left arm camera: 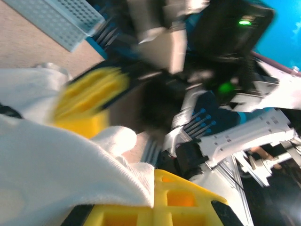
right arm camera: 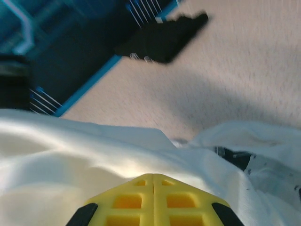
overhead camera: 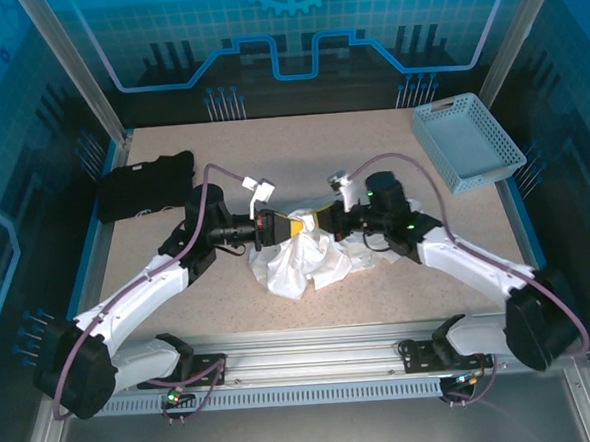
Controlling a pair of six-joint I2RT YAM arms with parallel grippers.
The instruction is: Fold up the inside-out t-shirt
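Observation:
The inside-out t-shirt (overhead camera: 303, 263) is a crumpled white heap at the middle of the table, with its top pulled up to where both grippers meet. My left gripper (overhead camera: 292, 224) is shut, and a fold of the white cloth (left arm camera: 56, 160) is pinched between its yellow fingers (left arm camera: 188, 200). My right gripper (overhead camera: 320, 219) faces it almost tip to tip. In the right wrist view its yellow jaws are closed together at the tip (right arm camera: 153, 178), with the shirt (right arm camera: 70, 160) hanging in loose folds around it. A dark patch (right arm camera: 233, 157) shows on the cloth at the right.
A black folded garment (overhead camera: 145, 185) lies at the back left of the table (overhead camera: 400, 295), also visible in the right wrist view (right arm camera: 164, 35). A pale blue basket (overhead camera: 468, 142) stands at the back right. Blue walls enclose the table.

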